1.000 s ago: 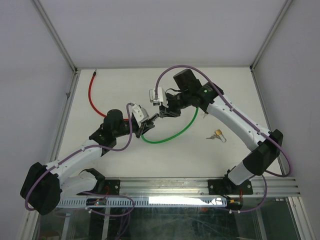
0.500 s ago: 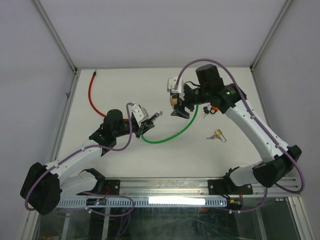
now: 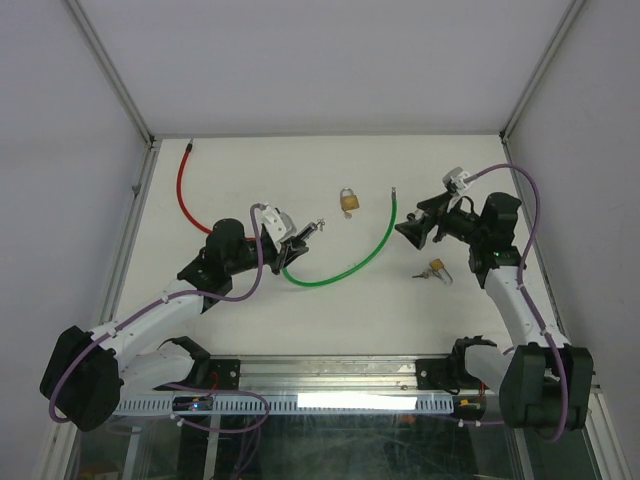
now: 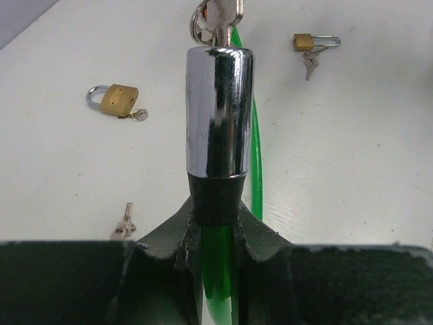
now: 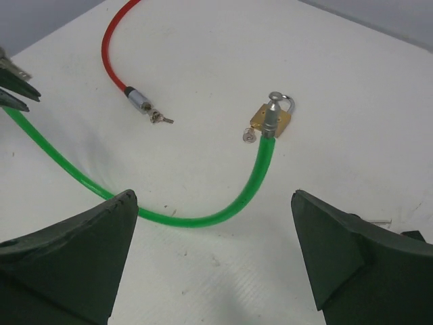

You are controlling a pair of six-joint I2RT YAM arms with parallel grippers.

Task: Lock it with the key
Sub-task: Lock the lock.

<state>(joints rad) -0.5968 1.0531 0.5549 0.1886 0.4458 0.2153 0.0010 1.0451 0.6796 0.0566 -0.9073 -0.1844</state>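
left claw (image 4: 216, 218) is clamped on the chrome barrel (image 4: 218, 115) of the green cable (image 3: 350, 265), with the key (image 4: 218, 17) at the barrel's far end. beyond it lies a padlock (image 3: 349, 200). right claw (image 3: 412, 228) gapes wide, empty, above the surface (image 3: 250, 330); a second padlock (image 3: 437, 268) lies near it.

Bright and even throughout, seemingly lit from overhead — only faint, soft shadows on the white table (image 3: 330, 320). Streaky glare down the chrome lock barrel (image 4: 220, 115). Soft-focused up close at the dark fingers (image 5: 67, 264); sharper further off.
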